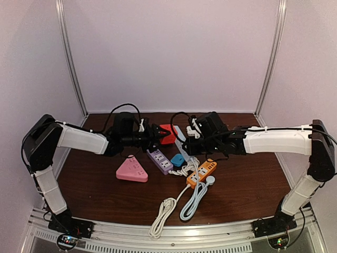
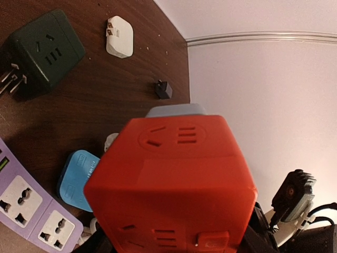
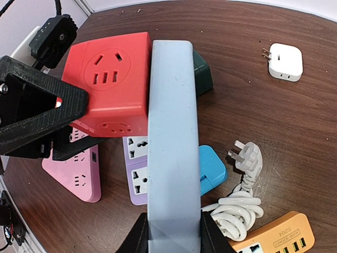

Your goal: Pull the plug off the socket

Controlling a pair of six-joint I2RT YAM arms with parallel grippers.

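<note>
The plug is a red cube [image 1: 167,134] with outlets on its faces, held off the table at mid-back. My left gripper [image 1: 155,136] is shut on it from the left; in the left wrist view the cube [image 2: 174,179] fills the frame and hides the fingers. The socket is a flat pale blue-grey power strip lying flush against the cube's right face [image 3: 108,79]. My right gripper [image 3: 174,232] is shut on the socket's near end, one black finger [image 3: 138,237] on each side. I cannot see the plug's pins.
On the table below lie a purple strip [image 1: 159,161], a pink triangular socket [image 1: 132,170], a blue adapter [image 1: 178,159], an orange strip [image 1: 201,173] and coiled cords [image 1: 163,211]. A dark green cube [image 2: 45,52], a white adapter [image 2: 119,36] and a small black adapter [image 2: 163,89] lie further back.
</note>
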